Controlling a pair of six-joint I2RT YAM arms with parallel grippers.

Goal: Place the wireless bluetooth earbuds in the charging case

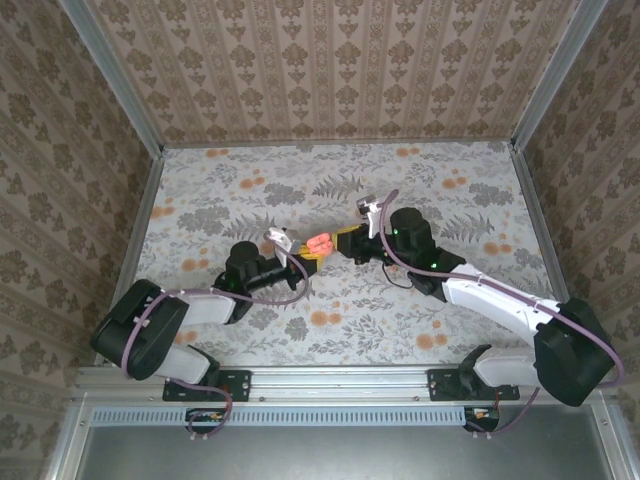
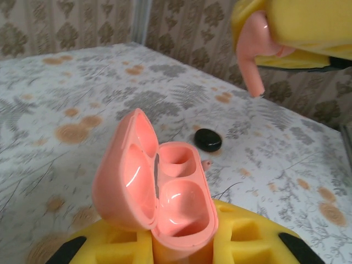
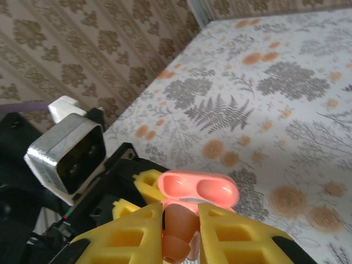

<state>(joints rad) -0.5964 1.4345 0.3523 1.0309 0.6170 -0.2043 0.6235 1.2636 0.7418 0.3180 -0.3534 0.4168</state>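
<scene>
Your left gripper (image 1: 305,257) is clamped on the salmon-pink rounded plastic charging case (image 2: 165,187), whose lid stands open. Your right gripper (image 3: 180,225) pinches a pink stemmed earbud (image 2: 250,52) near the case, not touching it. A glossy black oval object (image 2: 208,139) rests on the floral-printed tabletop (image 1: 340,180) of grey ferns and orange blossoms. Brown damask wallpaper (image 1: 330,70) lines the walls, with aluminium posts (image 1: 112,75) at the corners.

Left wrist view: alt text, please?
An open pink case, both wells empty, sits clamped in the left tool. The right tool holds a pink earbud at upper right; a black oval lies on the table.
</scene>
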